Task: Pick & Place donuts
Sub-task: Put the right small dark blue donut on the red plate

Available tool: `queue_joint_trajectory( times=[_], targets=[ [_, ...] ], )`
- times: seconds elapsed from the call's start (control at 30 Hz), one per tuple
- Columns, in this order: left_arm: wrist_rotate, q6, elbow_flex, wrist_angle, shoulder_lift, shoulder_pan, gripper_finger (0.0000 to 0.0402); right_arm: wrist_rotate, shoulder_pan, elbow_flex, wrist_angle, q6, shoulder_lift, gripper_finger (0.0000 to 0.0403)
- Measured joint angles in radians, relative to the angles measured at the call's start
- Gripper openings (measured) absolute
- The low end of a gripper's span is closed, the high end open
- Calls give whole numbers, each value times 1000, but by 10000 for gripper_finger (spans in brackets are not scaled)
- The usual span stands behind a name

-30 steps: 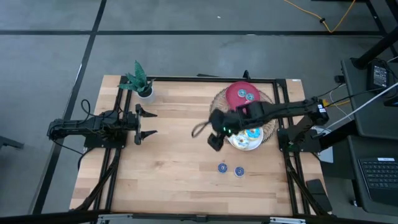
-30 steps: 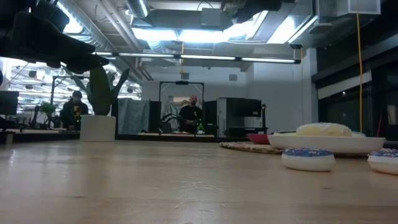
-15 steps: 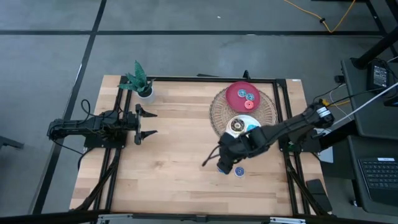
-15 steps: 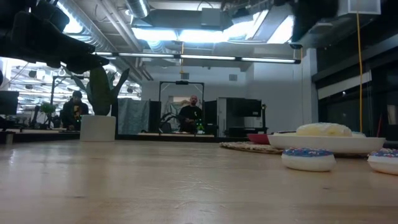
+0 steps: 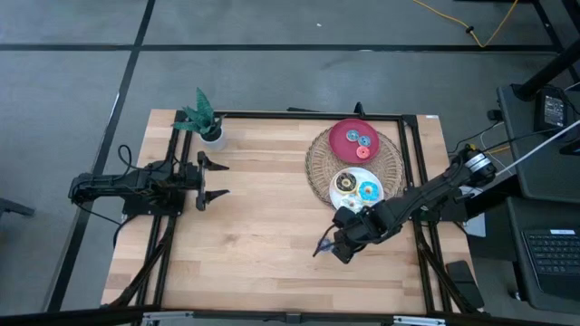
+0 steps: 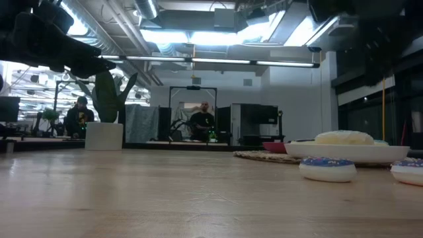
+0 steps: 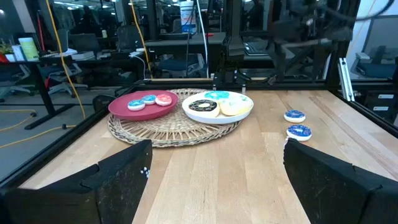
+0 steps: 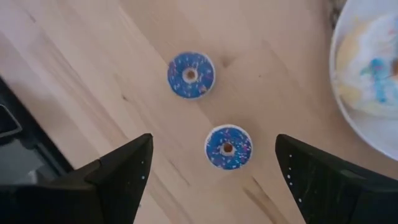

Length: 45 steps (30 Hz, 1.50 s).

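1. Fingers [image 8: 118, 177] of the right pincer [image 5: 343, 246] are spread wide and nothing is held between them; the pincer hangs above the near part of the worktop [image 5: 263, 226].
2. Directly under it, two small blue donuts [image 8: 228, 147] are seen lying flat on the wood, close to each other but apart, one [image 8: 191, 74] a little farther out than the other.
3. Just beyond the right pincer, a white plate [image 5: 356, 201] is found, on which a dark chocolate donut [image 5: 344, 183], a blue-iced donut [image 5: 369, 191] and a white-iced donut [image 7: 235, 106] are laid.
4. Farther off again, a red plate [image 5: 340, 140] is set on the same woven mat [image 5: 317, 167], and two small blue donuts [image 5: 357, 138] and a red-pink donut [image 5: 363, 152] are carried on it.
5. Well apart from all of this, across the worktop, the left pincer [image 5: 208, 178] is held with its fingers wide and empty, near a potted plant [image 5: 203, 118].
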Motion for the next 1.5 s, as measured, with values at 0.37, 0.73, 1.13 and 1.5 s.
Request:
queue_joint_trajectory(
  times=[0.37,0.73,1.13,1.5],
  targets=[
    [0,0,0,0,0,0,353,-27,43,-191,133,1,0,339],
    [0,0,0,0,0,0,352,-37,58,-289,227,1,1,339],
    [0,0,0,0,0,0,354,-37,61,-366,323,-1,1,339],
    [0,0,0,0,0,0,354,4,61,-398,339,-4,20,339]
  ],
)
